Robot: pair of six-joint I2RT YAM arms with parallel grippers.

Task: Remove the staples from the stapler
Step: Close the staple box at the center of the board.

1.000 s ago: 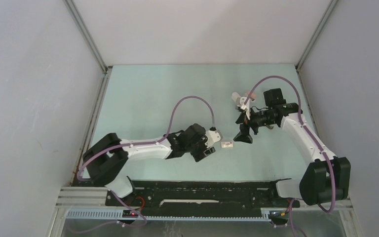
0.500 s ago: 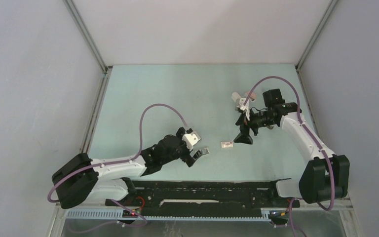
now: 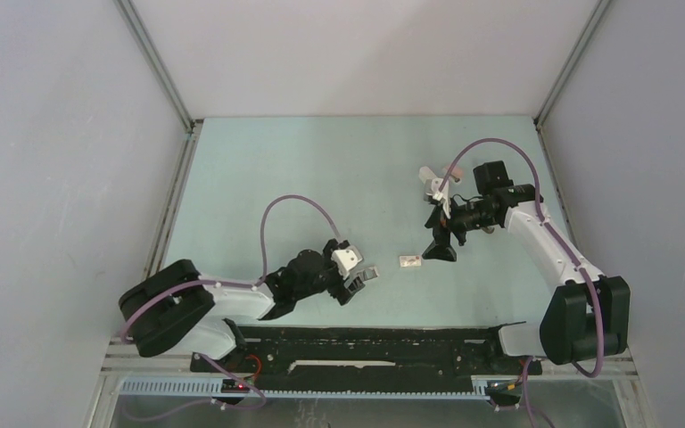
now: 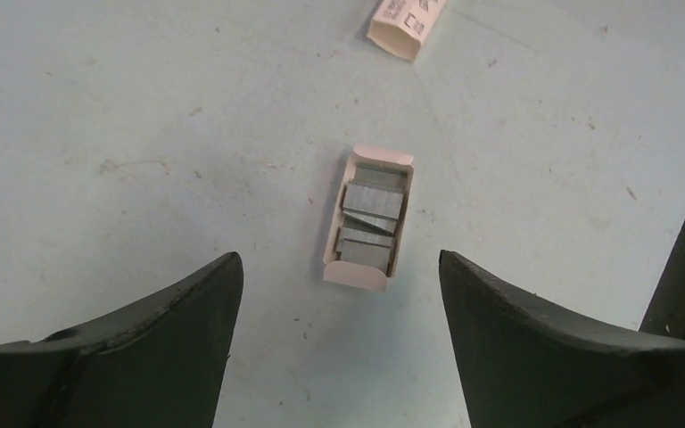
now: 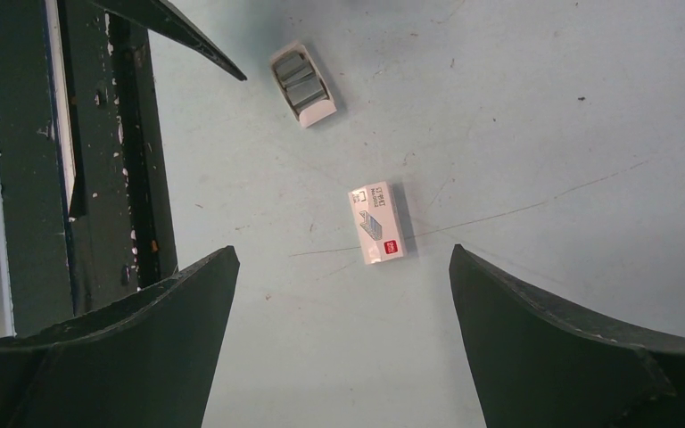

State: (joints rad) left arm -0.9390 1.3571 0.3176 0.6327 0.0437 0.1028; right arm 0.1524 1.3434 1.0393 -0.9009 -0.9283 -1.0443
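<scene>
Staples (image 4: pixel 373 203) sit in the open tray (image 4: pixel 357 276), toward the near edge of the worktop (image 4: pixel 143 107), between the spread fingers of the left hand (image 4: pixel 339 259). Right hand (image 5: pixel 341 251) is spread and empty. My read: move the left hand in, close its fingers on the tray. Count: one tray, one printed sleeve (image 5: pixel 376 223), several strips, exact number unclear.

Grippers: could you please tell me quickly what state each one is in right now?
Left gripper: open, holding nothing.
Right gripper: open, holding nothing.
</scene>
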